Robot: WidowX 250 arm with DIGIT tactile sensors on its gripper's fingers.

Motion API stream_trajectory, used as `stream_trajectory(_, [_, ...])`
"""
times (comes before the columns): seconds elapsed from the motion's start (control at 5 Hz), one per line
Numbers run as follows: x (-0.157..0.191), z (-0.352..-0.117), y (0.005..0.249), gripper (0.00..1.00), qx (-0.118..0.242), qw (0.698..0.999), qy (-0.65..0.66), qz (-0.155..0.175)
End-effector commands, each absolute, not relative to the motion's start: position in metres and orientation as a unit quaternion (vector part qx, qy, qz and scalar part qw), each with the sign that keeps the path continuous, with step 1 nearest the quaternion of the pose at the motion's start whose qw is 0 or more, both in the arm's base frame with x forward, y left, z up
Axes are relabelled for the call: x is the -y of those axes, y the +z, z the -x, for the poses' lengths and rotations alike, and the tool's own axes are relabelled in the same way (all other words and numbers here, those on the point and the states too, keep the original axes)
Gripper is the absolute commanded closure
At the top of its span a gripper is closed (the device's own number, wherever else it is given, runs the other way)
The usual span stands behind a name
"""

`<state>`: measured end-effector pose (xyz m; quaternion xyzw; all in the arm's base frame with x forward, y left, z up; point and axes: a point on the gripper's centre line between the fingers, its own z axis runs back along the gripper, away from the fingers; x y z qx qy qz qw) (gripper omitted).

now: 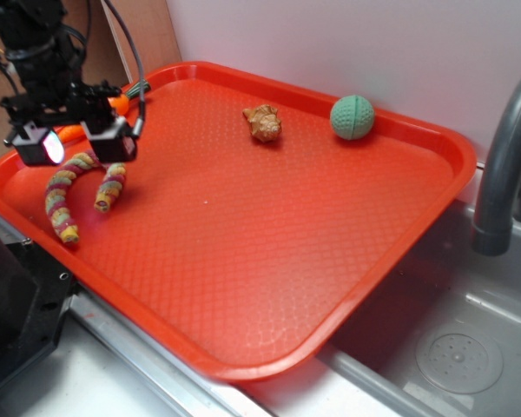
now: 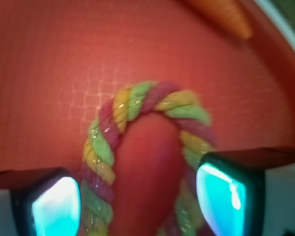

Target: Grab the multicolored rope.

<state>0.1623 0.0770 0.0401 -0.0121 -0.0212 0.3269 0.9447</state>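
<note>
Red tray (image 1: pixel 269 252) beside grey sink (image 1: pixel 451 347)

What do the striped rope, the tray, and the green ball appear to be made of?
The multicolored rope looks like twisted fibre, probably cotton: fuzzy strands wound together. The tray looks like hard moulded plastic, with an embossed grid texture and a slight sheen. The green ball seems to be rubber or foam, matte with dimpled lines; which of the two cannot be told.

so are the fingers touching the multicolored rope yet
Cannot tell. In the wrist view the fingers straddle both arms of the multicolored rope, open, but it isn't clear whether they touch it. The exterior view shows the gripper right over the bend, contact unclear.
</note>
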Motion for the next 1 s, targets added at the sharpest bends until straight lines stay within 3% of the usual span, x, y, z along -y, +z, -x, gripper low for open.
stream_trajectory(0.0, [-0.056,-0.179,0.028,0.00,0.028,0.951,0.307,0.014])
stream_trajectory(0.2, [-0.048,-0.178,0.031,0.00,0.020,0.952,0.307,-0.002])
stream_trajectory(0.4, [-0.053,-0.180,0.026,0.00,0.020,0.952,0.306,0.013])
stream_trajectory(0.6, [-0.051,-0.183,0.024,1.00,0.015,0.954,0.297,0.037])
stream_trajectory(0.8, [-0.053,-0.177,0.017,1.00,0.004,0.956,0.287,0.058])
